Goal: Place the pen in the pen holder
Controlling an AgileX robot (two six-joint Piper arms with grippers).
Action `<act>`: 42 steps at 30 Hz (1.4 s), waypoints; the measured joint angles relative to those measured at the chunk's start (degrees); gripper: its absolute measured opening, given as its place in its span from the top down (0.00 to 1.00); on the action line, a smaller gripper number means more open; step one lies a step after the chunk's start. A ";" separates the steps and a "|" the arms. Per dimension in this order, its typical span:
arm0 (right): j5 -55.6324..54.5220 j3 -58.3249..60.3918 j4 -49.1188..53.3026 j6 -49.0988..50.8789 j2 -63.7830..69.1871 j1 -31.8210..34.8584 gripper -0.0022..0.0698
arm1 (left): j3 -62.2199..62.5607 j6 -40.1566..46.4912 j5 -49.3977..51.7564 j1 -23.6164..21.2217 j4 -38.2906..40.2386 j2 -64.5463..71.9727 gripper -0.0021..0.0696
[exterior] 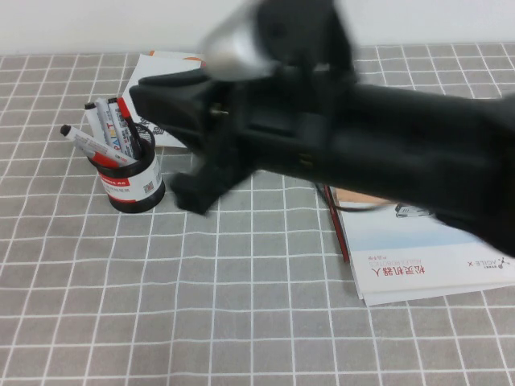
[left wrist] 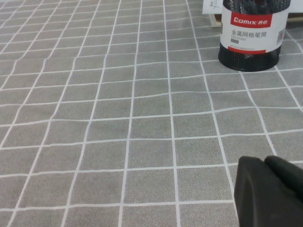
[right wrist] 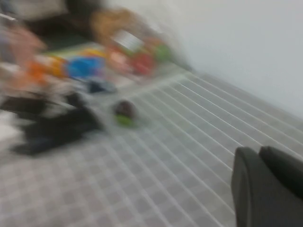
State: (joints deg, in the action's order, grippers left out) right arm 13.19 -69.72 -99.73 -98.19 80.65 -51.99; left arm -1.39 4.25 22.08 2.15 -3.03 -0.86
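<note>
The pen holder [exterior: 133,183], a short black cup with a red-and-white band, stands at the left of the table with several markers in it. The pen [exterior: 87,142], white-barrelled with a black end, leans out of the cup to the left, its lower end inside. The holder also shows in the left wrist view [left wrist: 253,38]. My right arm [exterior: 362,145] reaches across the table, raised and blurred, above and right of the holder. My right gripper [right wrist: 258,153] is shut and empty. My left gripper [left wrist: 265,161] is shut and empty, low over the cloth, well away from the holder.
A white booklet [exterior: 426,257] lies at the right with a thin dark red pen [exterior: 336,225] along its left edge. Another printed sheet [exterior: 161,72] lies behind the holder. A grey checked cloth [exterior: 241,305] covers the table. Blurred colourful clutter [right wrist: 94,61] shows in the right wrist view.
</note>
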 joint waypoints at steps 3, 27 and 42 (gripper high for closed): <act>2.06 3.01 0.13 0.16 -5.64 -0.09 0.99 | 0.00 0.00 0.00 0.00 0.00 0.00 0.98; -20.60 28.69 -0.08 -7.77 -37.03 -0.09 0.99 | 0.00 0.00 0.00 0.00 0.00 0.00 0.98; -28.33 32.48 3.38 -1.70 -39.33 -0.09 0.99 | 0.00 0.00 0.00 0.00 0.00 0.00 0.98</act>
State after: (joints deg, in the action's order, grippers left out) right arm -15.14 -37.24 -96.35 -99.88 41.31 -52.08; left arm -1.39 4.25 22.08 2.15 -3.03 -0.86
